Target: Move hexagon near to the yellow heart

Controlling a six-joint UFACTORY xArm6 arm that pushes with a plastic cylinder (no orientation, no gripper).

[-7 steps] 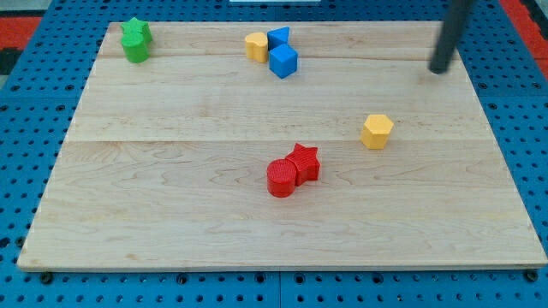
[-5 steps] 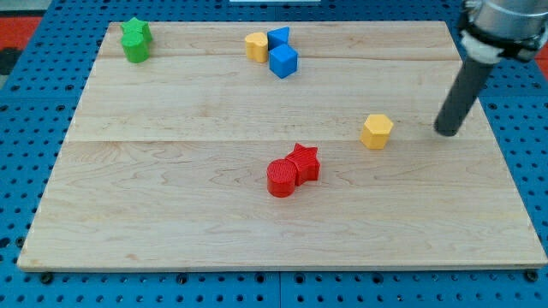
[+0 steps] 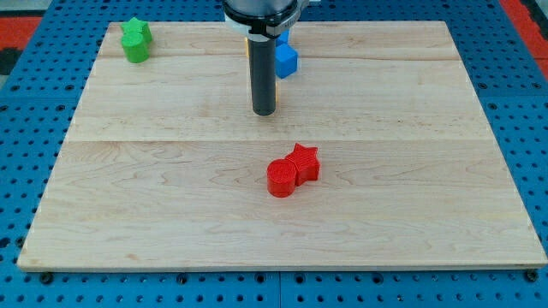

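My tip rests on the board a little below the blue cube, left of centre at the view's top. The rod stands in front of the block cluster there. The yellow hexagon shows only as a sliver at the rod's right edge, near the tip; the rod is hiding the rest. The yellow heart is almost fully hidden behind the rod, with only a sliver at the rod's left edge. A second blue block behind the rod is partly hidden too.
A red cylinder touches a red star below my tip, near the board's middle. Green blocks sit at the top left corner. The wooden board lies on a blue pegboard.
The rod swept from the view's right side to the upper middle. The yellow hexagon is gone from its spot at the right and now shows only as a sliver behind the rod. The heart is now mostly covered and one blue block partly.
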